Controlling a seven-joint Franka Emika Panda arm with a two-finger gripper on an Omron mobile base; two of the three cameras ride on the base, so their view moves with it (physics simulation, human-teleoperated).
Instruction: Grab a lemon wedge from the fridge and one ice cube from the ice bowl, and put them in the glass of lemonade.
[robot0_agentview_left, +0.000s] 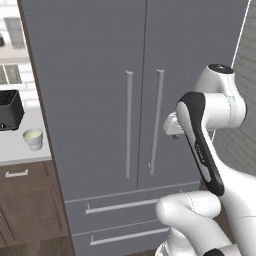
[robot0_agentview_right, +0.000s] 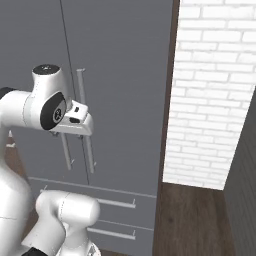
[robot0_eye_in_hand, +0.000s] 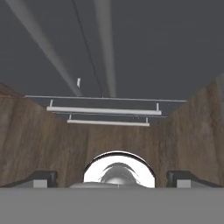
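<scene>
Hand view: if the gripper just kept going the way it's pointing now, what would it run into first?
The open gripper points down along the fridge front, toward the drawers and wooden floor at its foot. Probably the floor or the lower drawer front first; depth is unclear.

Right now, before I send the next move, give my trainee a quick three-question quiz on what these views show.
1. True or false: both upper doors of the fridge are closed.
2. The tool is: A) open and holding nothing, B) shut on a handle, C) holding a lemon wedge.
3. Which task item stands on the counter left of the fridge?

Key:
1. True; the doors meet flush at the seam, and the two drawers below are shut too.
2. A; its fingertips stand wide apart in the hand view with nothing between them.
3. The glass of lemonade, beside a black appliance.
</scene>
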